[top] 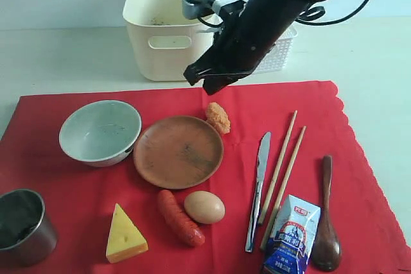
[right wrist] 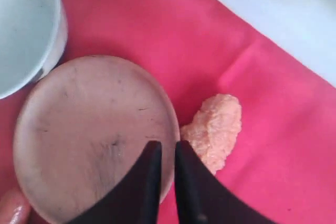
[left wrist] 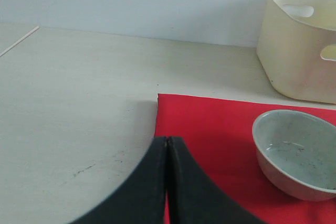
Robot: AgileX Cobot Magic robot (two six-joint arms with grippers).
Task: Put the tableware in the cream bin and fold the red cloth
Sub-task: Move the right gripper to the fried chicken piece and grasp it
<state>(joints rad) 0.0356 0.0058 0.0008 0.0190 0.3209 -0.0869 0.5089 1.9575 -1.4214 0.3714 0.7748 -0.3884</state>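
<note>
1. Outside camera: the cloth (top: 359, 126) lay flat and unfolded on the table (top: 64, 56). All the tableware sat on it, and none of it was in the bin (top: 164, 27), which stood on the table just past the cloth's far edge.
   - The bowl (top: 99, 131) was on the left with the plate (top: 178, 152) just beside it.
   - The cup (top: 22, 226) was at the near left corner, partly cut off by the frame.
   - The knife (top: 259, 181), chopsticks (top: 282, 165) and spoon (top: 326, 222) were lined up on the right.
   - An egg (top: 204, 206), a sausage (top: 180, 217) and a cheese wedge (top: 125, 235) sat in front of the plate.
   - A packet (top: 292, 235) lay between the knife and the spoon.
   - An orange crumbed nugget (top: 218, 117) sat right by the plate's far rim.
   - My right gripper (top: 209, 85) hung in the air over the cloth's far edge, in front of the bin and a white basket (top: 282, 52). Its fingers looked pinched together.
2. Left wrist camera: my left gripper (left wrist: 167, 140) had its fingers pressed tight together with nothing in them, over where the cloth (left wrist: 210, 129) met bare table (left wrist: 79, 103). The bowl (left wrist: 296, 153) sat on the cloth and the bin (left wrist: 299, 51) stood beyond it on the table.
3. Right wrist camera: my right gripper (right wrist: 167, 148) was almost closed, with just a thin slit between the fingers, and it was empty. It hovered over the rim of the plate (right wrist: 89, 140) with the nugget (right wrist: 215, 129) just beside that rim. The bowl (right wrist: 26, 30) was next to the plate, all on the cloth (right wrist: 157, 24).
</note>
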